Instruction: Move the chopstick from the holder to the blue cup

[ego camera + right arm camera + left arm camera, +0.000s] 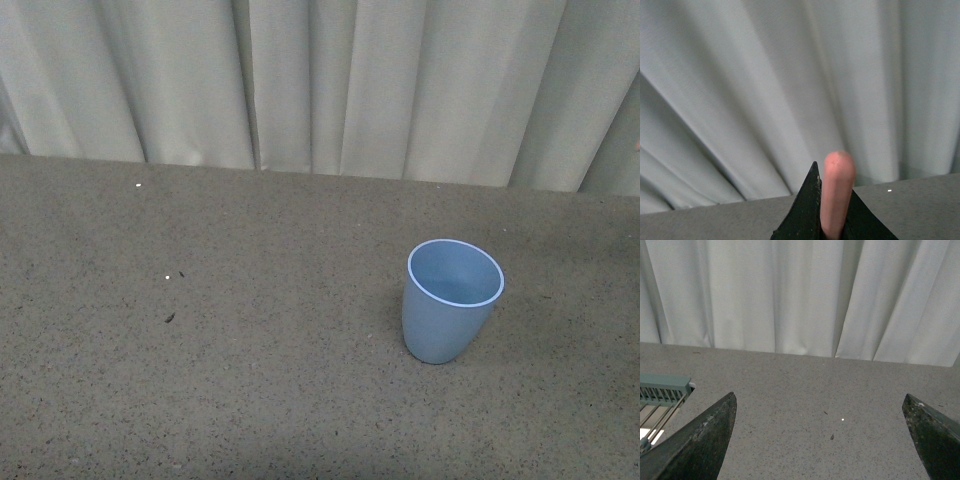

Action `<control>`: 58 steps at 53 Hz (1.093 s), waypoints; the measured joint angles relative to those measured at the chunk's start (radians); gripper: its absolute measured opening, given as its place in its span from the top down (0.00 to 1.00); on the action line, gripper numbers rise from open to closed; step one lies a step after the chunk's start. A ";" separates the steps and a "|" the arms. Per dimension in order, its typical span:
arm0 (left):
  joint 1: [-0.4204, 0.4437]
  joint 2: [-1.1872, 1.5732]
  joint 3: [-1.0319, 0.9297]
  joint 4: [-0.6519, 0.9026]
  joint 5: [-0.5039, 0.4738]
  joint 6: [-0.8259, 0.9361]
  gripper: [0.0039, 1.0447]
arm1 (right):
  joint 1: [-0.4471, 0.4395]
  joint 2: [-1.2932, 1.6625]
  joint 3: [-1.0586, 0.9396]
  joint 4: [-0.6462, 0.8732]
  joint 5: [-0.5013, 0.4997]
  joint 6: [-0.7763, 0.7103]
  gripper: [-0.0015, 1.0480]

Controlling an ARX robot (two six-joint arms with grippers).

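With our right claw clamped on the chopstick, left claw spread wide and empty, we judge carrying underway; next, aligning above the blue cup standing upright on the desk.

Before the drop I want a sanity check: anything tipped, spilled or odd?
Nothing stands out. The blue cup stands upright and looks empty, the chopstick sits clamped in the right gripper, and the left gripper is open.
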 joint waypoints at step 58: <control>0.000 0.000 0.000 0.000 0.000 0.000 0.06 | 0.298 0.317 0.021 0.128 0.107 0.077 0.98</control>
